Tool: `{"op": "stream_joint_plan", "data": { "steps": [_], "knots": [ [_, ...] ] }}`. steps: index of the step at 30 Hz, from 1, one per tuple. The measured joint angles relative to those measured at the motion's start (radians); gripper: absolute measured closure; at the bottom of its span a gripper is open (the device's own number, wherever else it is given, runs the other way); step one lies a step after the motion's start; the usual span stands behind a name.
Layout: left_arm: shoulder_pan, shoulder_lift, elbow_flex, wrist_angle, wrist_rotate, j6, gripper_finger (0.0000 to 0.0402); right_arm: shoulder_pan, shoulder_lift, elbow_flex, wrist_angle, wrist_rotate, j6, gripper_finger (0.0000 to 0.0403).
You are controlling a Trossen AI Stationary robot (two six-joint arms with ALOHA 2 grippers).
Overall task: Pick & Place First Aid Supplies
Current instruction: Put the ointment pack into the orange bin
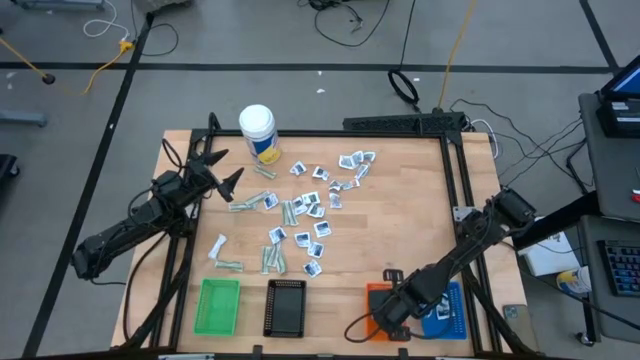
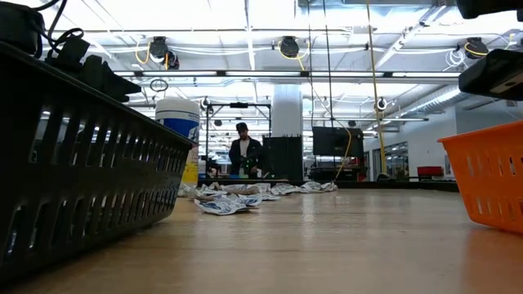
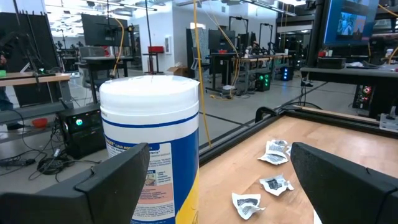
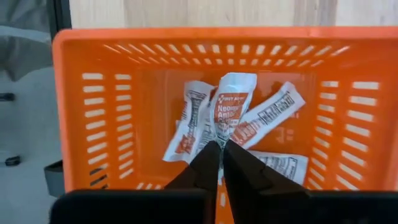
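The first aid packets (image 1: 312, 215) lie scattered on the middle of the wooden table; the low view shows them far off (image 2: 237, 196). A few red-printed packets (image 4: 267, 115) lie in the orange tray (image 4: 93, 93). My right gripper (image 4: 220, 152) hangs over that tray (image 1: 378, 292) near the table's near edge, shut on one red-printed packet. My left gripper (image 1: 222, 170) hovers open at the table's far left, just beside the tall white bottle (image 1: 257, 130). In the left wrist view the bottle (image 3: 149, 143) stands between and beyond its spread fingers. My right gripper pinches a red-printed white packet by its end (image 4: 222, 134) between the two fingertips, coming from above and pointing down into the orange tray. The packet reaches out past the fingertips, over the other packets in the tray. I cannot tell whether it rests on them.
Four trays sit in a row along the near edge: green (image 1: 218, 305), black (image 1: 286, 306), orange, and blue (image 1: 452, 318). The black tray's wall (image 2: 82, 163) fills the low view's left. A person (image 2: 243, 151) stands in the room beyond the table.
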Motion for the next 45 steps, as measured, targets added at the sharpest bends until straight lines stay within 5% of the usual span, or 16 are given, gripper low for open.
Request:
{"op": "stream_joint_plan", "data": {
  "steps": [10, 16, 28, 45],
  "knots": [
    [0.0, 0.0, 0.0, 0.0, 0.0, 0.0, 0.0005, -0.033, -0.01, 0.0, -0.011, -0.026, -0.018, 0.0231],
    [0.0, 0.0, 0.0, 0.0, 0.0, 0.0, 0.0005, -0.09, -0.08, 0.0, -0.036, -0.058, -0.174, 0.0181],
    [0.0, 0.0, 0.0, 0.0, 0.0, 0.0, 0.0005, -0.271, -0.173, 0.0, -0.143, -0.13, -0.617, 0.0174],
    [0.0, 0.0, 0.0, 0.0, 0.0, 0.0, 0.0005, -0.745, -0.179, 0.0, -0.173, -0.127, -1.142, 0.0172]
  ]
}}
